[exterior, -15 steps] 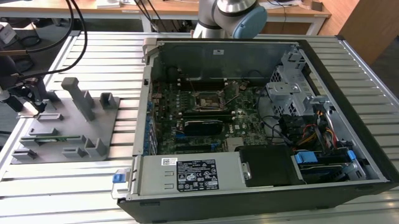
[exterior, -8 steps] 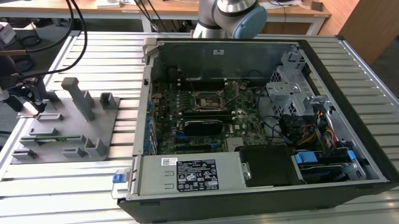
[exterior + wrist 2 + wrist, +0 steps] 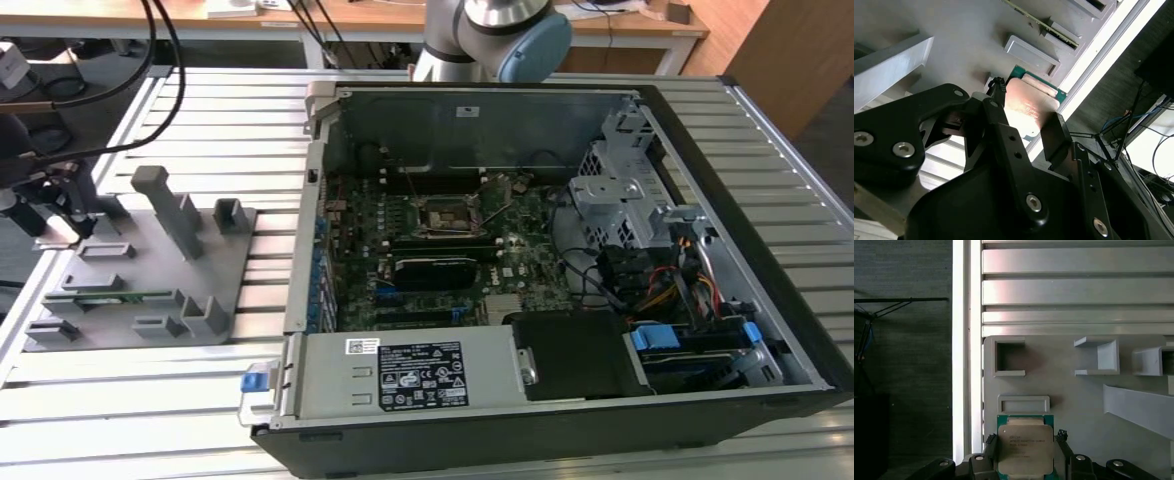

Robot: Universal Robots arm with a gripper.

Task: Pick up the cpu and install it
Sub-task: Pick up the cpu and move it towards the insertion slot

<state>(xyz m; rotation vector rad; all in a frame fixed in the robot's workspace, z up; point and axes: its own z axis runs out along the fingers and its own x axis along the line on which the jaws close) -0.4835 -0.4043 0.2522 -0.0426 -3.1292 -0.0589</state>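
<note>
The cpu, a flat square chip with a shiny silver top and a green rim, is held in my gripper above the edge of the grey fixture plate. My gripper hangs over it at the exterior view's left. One black fingertip presses each side edge of the chip, so the gripper is shut on it. In the second wrist view the cpu gleams between the black fingers. The black-framed motherboard socket sits inside the open computer case.
The fixture plate carries several grey posts and pockets and a long green memory stick. The case's metal walls, drive cage and cables surround the motherboard. The slatted metal table runs under everything. Cables hang at the far left.
</note>
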